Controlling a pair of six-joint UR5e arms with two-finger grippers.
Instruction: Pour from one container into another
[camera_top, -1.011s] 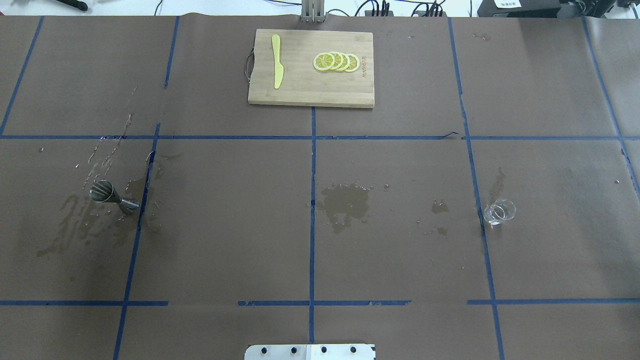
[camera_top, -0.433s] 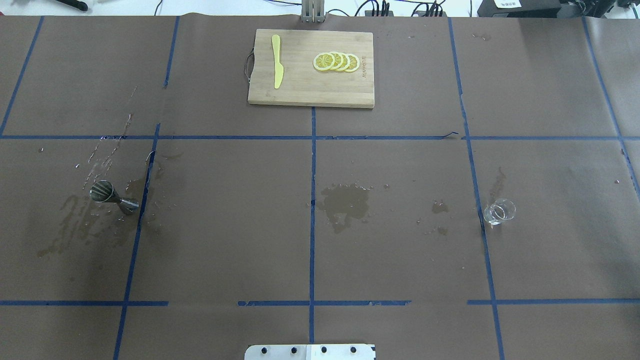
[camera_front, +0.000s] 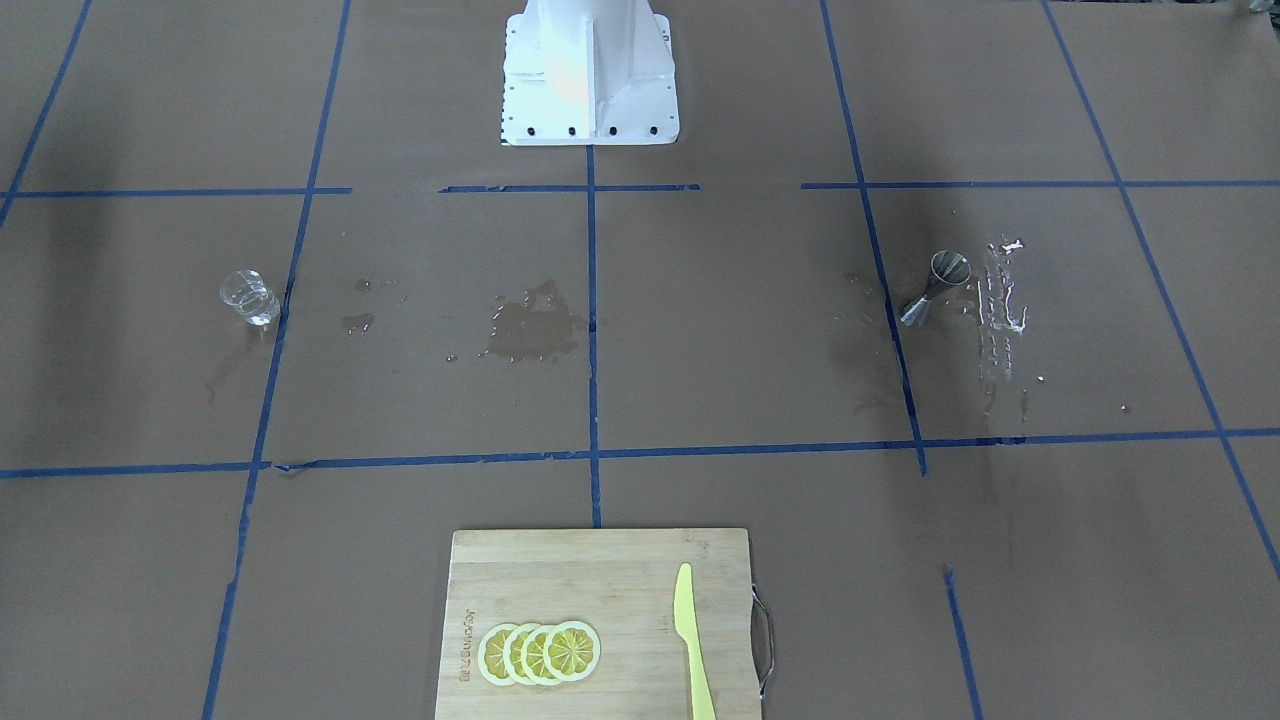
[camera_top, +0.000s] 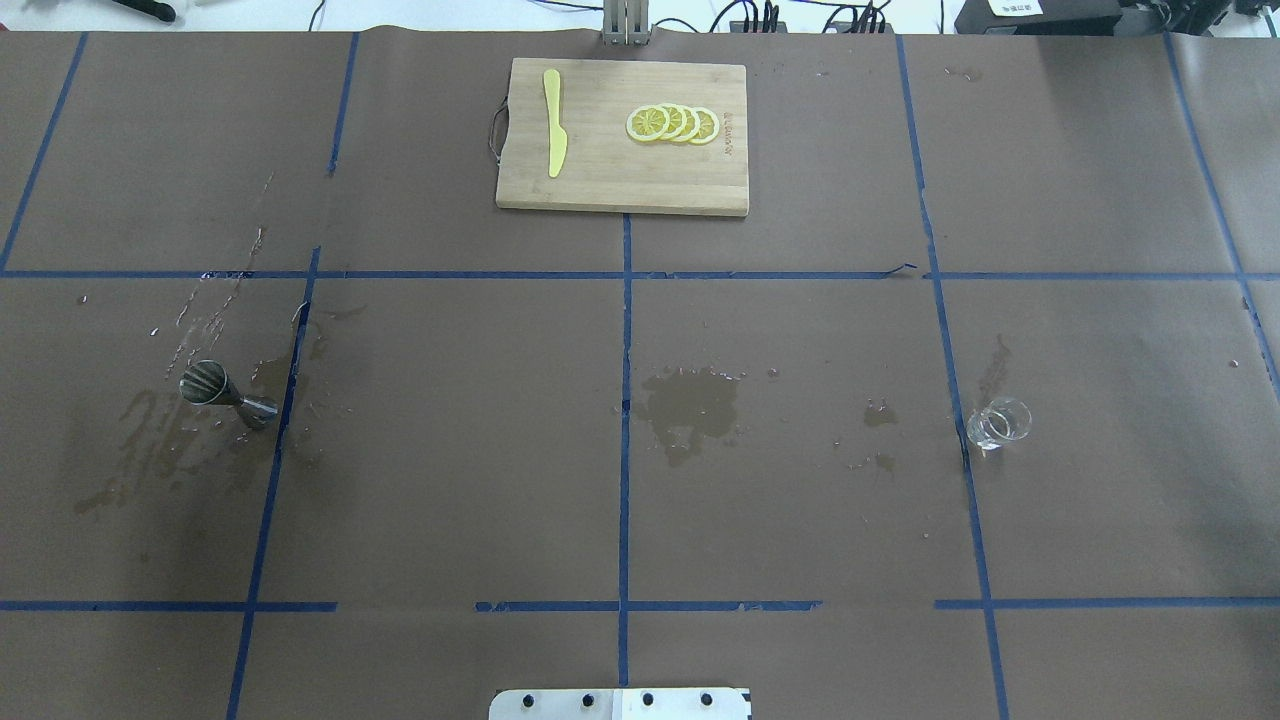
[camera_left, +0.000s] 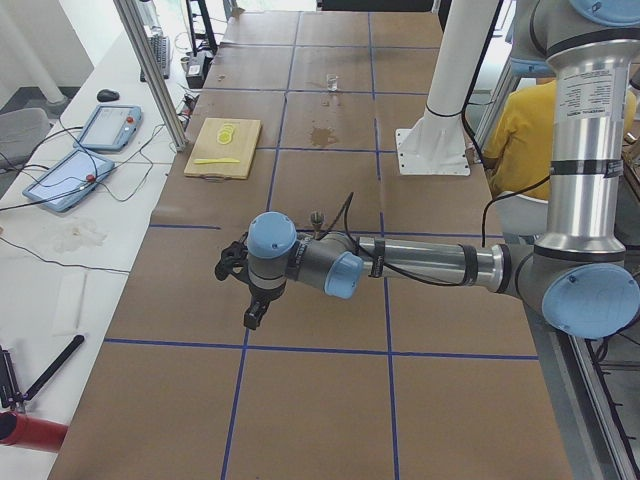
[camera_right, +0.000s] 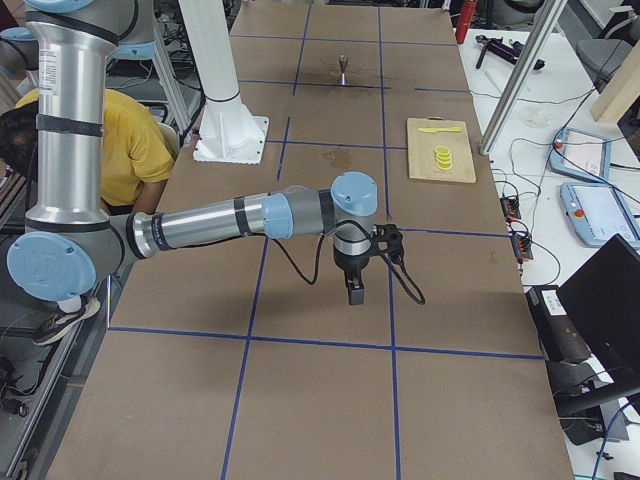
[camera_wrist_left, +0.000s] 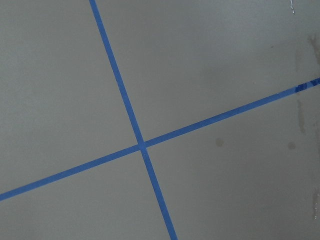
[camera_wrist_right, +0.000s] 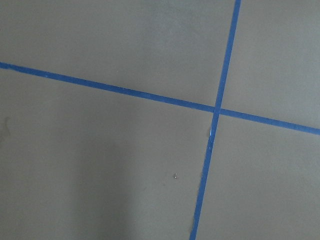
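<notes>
Bench (camera_top: 450, 480), brown paper cover with a blue tape grid: carries all items listed. Stainless-steel double-cone jigger (camera_top: 228, 393): upright on the robot's left side, just beside a tape line, among wet streaks (camera_top: 150, 450); its contents cannot be made out. Small clear glass cup (camera_top: 998, 423): upright on the robot's right side, just beside another tape line and well apart from the jigger; whether it holds liquid is hard to tell. Dark wet patch (camera_top: 690, 405): on the paper between the two, near the centre line. Bamboo cutting board (camera_top: 610, 180): at the far edge of the bench, bearing a yellow plastic knife (camera_top: 553, 122) and a fanned row of lemon slices (camera_top: 672, 123); its lower edge is cut off in the front-facing view. Left tool (camera_left: 252, 320): seen only from the side, pointing down over bare paper; how far it is parted cannot be told. Right tool (camera_right: 355, 295): also seen only from the side, pointing down; its opening cannot be told either. Wrist views: paper and crossing tape only. Person in a yellow shirt (camera_right: 130, 140): partly hidden behind the arm's upright column.
</notes>
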